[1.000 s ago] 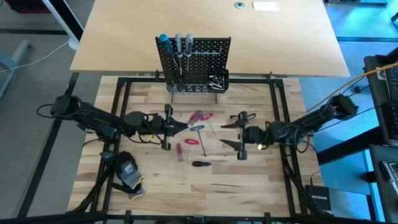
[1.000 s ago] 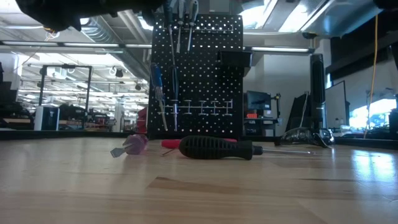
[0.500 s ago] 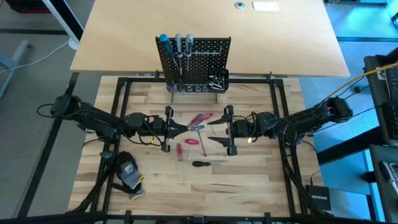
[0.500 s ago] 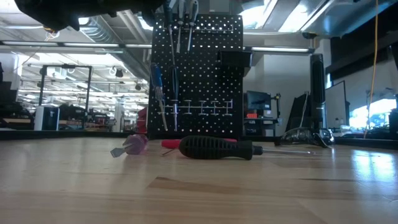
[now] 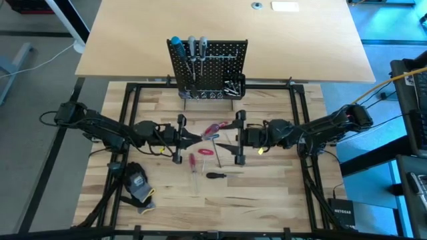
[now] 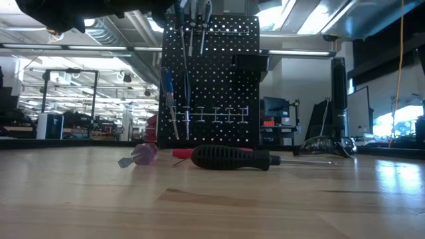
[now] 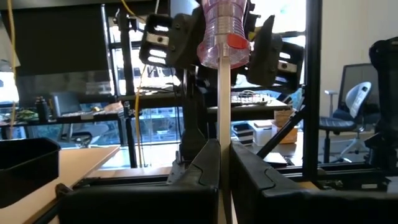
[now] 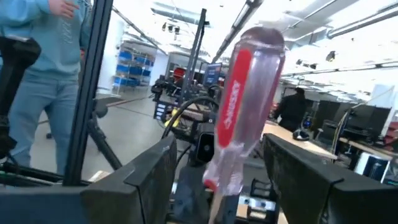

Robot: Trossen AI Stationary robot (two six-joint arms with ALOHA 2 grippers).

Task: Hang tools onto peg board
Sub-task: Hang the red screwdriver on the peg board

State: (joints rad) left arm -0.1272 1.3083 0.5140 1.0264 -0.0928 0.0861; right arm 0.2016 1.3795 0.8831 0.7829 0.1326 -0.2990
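Observation:
My left gripper (image 5: 197,136) hovers over the table's middle, shut on a screwdriver with a clear and red handle (image 5: 214,127). My right gripper (image 5: 225,137) faces it from the right, open. Its two fingers stand on either side of that handle (image 8: 249,93) with a gap on each side. The peg board (image 5: 208,67) stands upright at the far edge with blue and grey screwdrivers hanging on it. On the wood lie a black-handled screwdriver (image 6: 229,158), a small red one (image 5: 192,162) and another red tool (image 5: 205,151). My left gripper pinches the screwdriver's thin metal shaft (image 7: 223,134) between its two fingers. The fingers come about level from the table's left. The shaft runs on past the fingertips toward my right gripper, handle (image 7: 224,31) at the far end, and the whole tool is lifted clear of the table.
A black-and-yellow glove (image 5: 137,187) lies near the front left corner. A black metal frame (image 5: 213,85) borders the wooden work area. A small black bin (image 5: 233,85) hangs on the peg board's right side. A person in blue (image 8: 37,74) stands beyond the table.
My right gripper has moved toward the table's left, up to the held screwdriver, staying open; its fingers now flank the handle. My left gripper and the screwdriver have kept still.

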